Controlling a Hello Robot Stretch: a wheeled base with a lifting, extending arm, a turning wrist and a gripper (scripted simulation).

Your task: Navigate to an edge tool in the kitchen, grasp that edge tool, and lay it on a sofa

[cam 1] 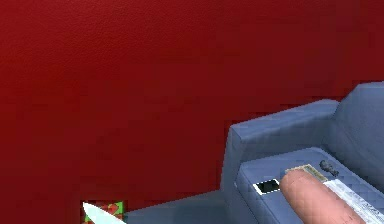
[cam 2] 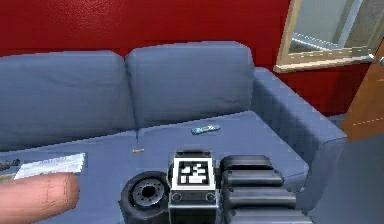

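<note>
A blue sofa point(cam 2: 180, 90) with two back cushions spans the arm side view, and its arm and seat point(cam 1: 300, 140) show at the forward view's right. The dark arm bar rises from the arm side view's bottom edge, with a white marked square point(cam 2: 192, 172) at its end. Right of the square sits the gripper's dark body point(cam 2: 147, 196), low over the sofa's front edge. I can't make out its far end, so I cannot tell whether it holds anything. A white pointed shape point(cam 1: 99, 211) juts in front of a red and green patch at the forward view's bottom left.
On the seat lie a small dark remote-like thing point(cam 2: 208, 129), a tiny brown object point(cam 2: 138, 150), a newspaper point(cam 2: 45, 164) and a peach cylinder point(cam 2: 40, 192). A small black and white device point(cam 1: 265, 186) rests by the cylinder point(cam 1: 315, 198). A red wall point(cam 1: 130, 90) stands behind, with a window point(cam 2: 330, 35) and a wooden door point(cam 2: 366, 100).
</note>
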